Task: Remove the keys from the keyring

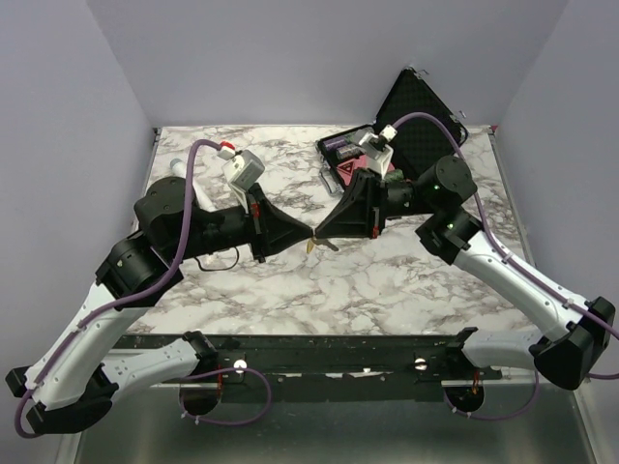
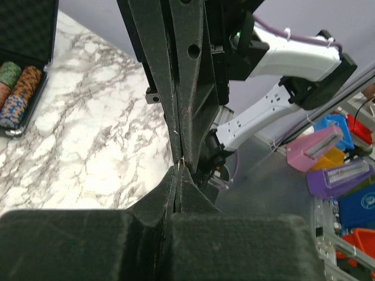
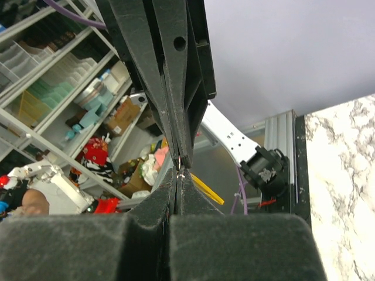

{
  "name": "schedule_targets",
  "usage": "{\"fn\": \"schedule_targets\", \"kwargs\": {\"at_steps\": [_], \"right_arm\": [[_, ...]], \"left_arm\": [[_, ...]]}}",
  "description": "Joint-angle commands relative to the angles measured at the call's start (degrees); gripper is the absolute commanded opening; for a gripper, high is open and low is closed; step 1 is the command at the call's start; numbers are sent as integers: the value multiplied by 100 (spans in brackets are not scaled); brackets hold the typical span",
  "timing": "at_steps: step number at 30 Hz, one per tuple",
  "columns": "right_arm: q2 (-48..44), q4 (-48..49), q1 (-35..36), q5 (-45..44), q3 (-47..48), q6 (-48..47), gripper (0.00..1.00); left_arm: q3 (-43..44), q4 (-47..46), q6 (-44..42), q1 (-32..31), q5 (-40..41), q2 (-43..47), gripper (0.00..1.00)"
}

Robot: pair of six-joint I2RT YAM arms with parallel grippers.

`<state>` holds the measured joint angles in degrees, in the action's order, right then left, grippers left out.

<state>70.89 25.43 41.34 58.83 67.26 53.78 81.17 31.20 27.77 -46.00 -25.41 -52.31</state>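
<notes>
Well, a black case [image 1: 422, 108] sits open at the far right of the bench [image 1: 242, 290], with its lid up. Inside it are stacks of round chips [image 2: 26, 82], green, orange and blue. In the middle of the bench, the left gripper [image 1: 304, 236] and the right gripper [image 1: 320, 232] meet tip to tip. Both are squeezed tight, with no gap between their fingers. A tiny silver keyring [image 3: 181, 171] is pinched right where the tips touch, but it is too small to see well. The little key [image 1: 311, 247] with the yellow head shows just under the tips. It does not touch the bench.
</notes>
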Motion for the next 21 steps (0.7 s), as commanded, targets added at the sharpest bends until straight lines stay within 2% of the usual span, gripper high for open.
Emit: {"fn": "schedule_targets", "kwargs": {"at_steps": [1, 12, 21], "right_arm": [[-93, -1013, 102, 269, 155, -578, 1], [30, -1900, 216, 533, 436, -1141, 1], [170, -3543, 357, 551, 726, -2274, 1]], "left_arm": [[13, 255, -272, -85, -482, -42, 0], [285, 931, -755, -111, -1123, -366, 0], [734, 1713, -1379, -111, -1563, -841, 0]]}}
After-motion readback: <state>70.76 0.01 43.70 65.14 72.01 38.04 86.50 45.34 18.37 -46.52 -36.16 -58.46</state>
